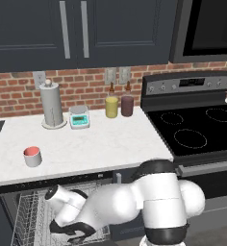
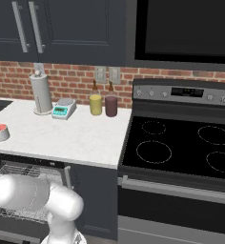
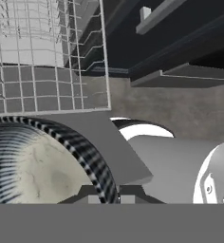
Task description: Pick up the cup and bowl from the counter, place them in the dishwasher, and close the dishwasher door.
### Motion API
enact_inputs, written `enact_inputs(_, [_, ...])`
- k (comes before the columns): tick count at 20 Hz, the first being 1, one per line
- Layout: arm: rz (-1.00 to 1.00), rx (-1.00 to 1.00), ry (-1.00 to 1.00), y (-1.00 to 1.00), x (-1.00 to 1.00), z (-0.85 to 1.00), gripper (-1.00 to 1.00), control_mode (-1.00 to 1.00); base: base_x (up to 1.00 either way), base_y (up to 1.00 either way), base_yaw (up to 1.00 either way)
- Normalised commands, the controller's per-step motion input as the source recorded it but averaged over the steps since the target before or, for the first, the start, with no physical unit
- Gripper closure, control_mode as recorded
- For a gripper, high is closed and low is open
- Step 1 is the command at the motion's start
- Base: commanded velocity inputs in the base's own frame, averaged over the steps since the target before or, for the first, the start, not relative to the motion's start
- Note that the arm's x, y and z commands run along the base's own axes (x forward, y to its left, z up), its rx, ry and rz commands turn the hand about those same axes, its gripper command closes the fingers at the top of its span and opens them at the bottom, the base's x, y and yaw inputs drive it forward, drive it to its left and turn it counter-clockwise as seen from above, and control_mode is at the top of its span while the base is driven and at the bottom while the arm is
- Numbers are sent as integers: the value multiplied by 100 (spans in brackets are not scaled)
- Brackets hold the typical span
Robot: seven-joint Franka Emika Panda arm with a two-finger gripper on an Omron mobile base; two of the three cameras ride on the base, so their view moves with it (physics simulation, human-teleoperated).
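My gripper is shut on the rim of the bowl, a dark round dish with a striped edge and a pale speckled inside, at the lower left of the hand view. In the left base view the gripper reaches low over the silver wire rack of the open dishwasher. The cup, light grey with a red-pink inside, stands upright near the left front of the white counter. It also appears at the far left in the right base view, cup on counter.
At the back of the counter stand a paper towel roll, a small scale, a yellow bottle and a maroon bottle. The black stovetop lies to the right. Dark cabinets hang above.
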Motion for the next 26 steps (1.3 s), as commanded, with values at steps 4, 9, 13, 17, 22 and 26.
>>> enact_inputs(4, [-8,-24,-4,8,8,-47,100,-100,0,0,0])
enact_inputs(9, [-4,-2,1,0,45,-1,100,-100,0,0,0])
enact_inputs(13, [0,4,4,0,54,-2,100,-100,0,0,0])
enact_inputs(17, [0,1,0,7,47,-39,100,-100,0,0,0])
enact_inputs(22, [0,-1,-2,30,25,-56,100,-100,0,0,0])
enact_inputs(26, [0,-3,0,36,28,-54,100,-100,0,0,0])
